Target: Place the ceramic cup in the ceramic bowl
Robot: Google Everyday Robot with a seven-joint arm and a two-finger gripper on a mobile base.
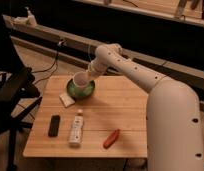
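- Your ceramic cup (81,80) sits over the middle of the ceramic bowl (80,89), its pale wall rising above the green rim; you cannot tell whether its base rests on the bowl's floor or hangs just above it.
- The bowl stands at the left part of the counter (120,117), close to the back edge.
- Your end effector (90,73) is at the cup's 1 o'clock, right against its upper edge, low over the bowl; you cannot tell whether it is gripping the cup, since the fingers blend into the cup and arm.
- The white arm (126,65) reaches in from 3 o'clock, sloping down from the robot body (175,125) that fills the right side of the view.
- At the bowl's 7 o'clock, just beside its rim, lies a small pale flat block (67,99).
- Further toward 6 o'clock, well apart from the bowl, a white bottle (76,129) lies on its side, pointing toward the bowl.
- Left of the bottle, near it, lies a small black bar (54,125).
- At the bowl's 5 o'clock, near the front edge, lies a slim red object (111,138), tilted.
- Nothing stands between the cup and the bowl; all other items lie nearer the front.
- A dark chair (12,95) stands off the counter's left side.
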